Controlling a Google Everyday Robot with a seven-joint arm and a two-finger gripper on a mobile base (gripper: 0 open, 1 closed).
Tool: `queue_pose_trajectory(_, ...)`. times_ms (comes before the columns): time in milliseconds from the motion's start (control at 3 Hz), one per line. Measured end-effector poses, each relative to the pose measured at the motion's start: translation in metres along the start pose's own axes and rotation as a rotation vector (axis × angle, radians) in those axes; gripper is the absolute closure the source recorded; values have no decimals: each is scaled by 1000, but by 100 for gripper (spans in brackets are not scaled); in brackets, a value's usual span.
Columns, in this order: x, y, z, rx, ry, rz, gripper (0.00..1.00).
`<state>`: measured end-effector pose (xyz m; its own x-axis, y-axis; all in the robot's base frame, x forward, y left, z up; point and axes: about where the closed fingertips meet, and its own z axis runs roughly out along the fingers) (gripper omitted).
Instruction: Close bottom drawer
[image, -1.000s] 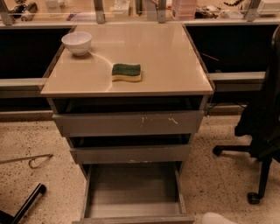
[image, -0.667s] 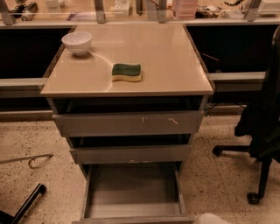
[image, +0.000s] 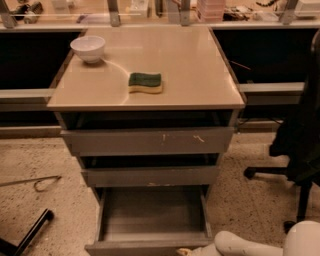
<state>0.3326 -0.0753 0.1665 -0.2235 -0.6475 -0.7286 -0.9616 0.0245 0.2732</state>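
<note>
The bottom drawer (image: 152, 212) is pulled well out of the grey cabinet, showing its smooth grey tray; its low plain front (image: 145, 247) runs along the bottom edge of the camera view. My white arm (image: 250, 243) comes in from the bottom right corner. My gripper (image: 185, 251) is at the very bottom edge, just at the right part of the drawer front, mostly cut off by the frame.
The mid-width drawer front (image: 150, 175) and the wide scratched one (image: 147, 141) sit above, both slightly out. On the beige top (image: 195, 65) are a white bowl (image: 88, 48) and a green-yellow sponge (image: 145, 82). A black office chair (image: 300, 135) stands right; a black bar (image: 30, 233) lies left.
My white arm has come further into view from the bottom right and moved left toward the bottom drawer's front. The drawer has moved slightly inward.
</note>
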Motion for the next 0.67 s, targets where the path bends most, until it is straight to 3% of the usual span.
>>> queue_pose_trajectory(667,-25,-56,-21,92,2,-99,0)
